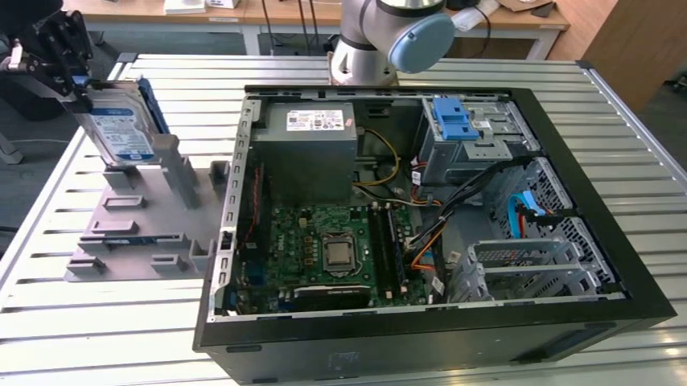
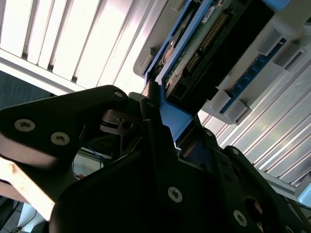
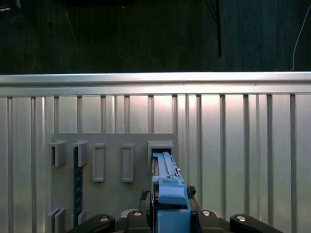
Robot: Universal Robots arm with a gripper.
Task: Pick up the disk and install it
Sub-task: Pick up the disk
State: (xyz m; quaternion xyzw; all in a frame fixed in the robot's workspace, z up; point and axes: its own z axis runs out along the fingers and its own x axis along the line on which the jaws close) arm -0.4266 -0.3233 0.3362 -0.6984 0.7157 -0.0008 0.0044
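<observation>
The exterior view looks down from high up, at a slant, over the slatted metal table point(image 1: 96, 346). It takes in the whole open computer case point(image 1: 429, 346), with the arm's base point(image 1: 365, 48) at the far edge. The first wrist view faces straight down past the gripper point(image 3: 167, 204) onto the grey holder plate point(image 3: 112, 160), the table slats and the dark floor point(image 3: 146, 34) beyond. The second wrist view sits very close, looking along the gripper's black body at the circuit-board side of the disk point(image 2: 204, 43). All three views share the disk, plate and slats.

The gripper point(image 2: 158, 114) clamps the disk point(image 2: 204, 43) by its blue bracket, the circuit board showing. A grey holder point(image 2: 272, 43) sits beside the disk on the slatted table point(image 2: 73, 39).
</observation>
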